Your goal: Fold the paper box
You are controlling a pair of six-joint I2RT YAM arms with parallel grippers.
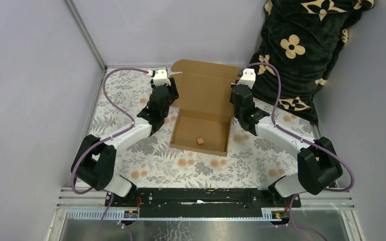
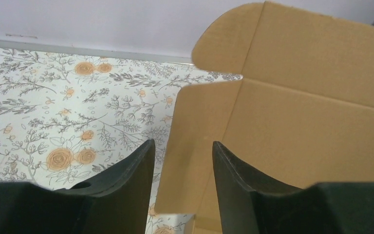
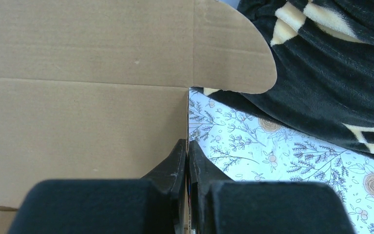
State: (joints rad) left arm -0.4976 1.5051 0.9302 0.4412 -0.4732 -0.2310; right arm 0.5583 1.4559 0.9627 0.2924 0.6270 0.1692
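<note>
Floral table (image 1: 130,100): blanket (image 1: 301,45) beside paper box (image 1: 203,108)

paper box (image 1: 203,95): plain brown | table (image 1: 156,155): floral print | blanket (image 1: 306,75): black, cream flowers

A white table covering (image 1: 151,160) printed with grey fern sprays and orange roses spreads between pale lilac walls (image 1: 30,75); a dark plush blanket (image 1: 301,55) patterned with cream flowers slumps in the far right corner; a metal post (image 1: 86,34) rises far left.

Soft, even light; faint shadows.
</note>
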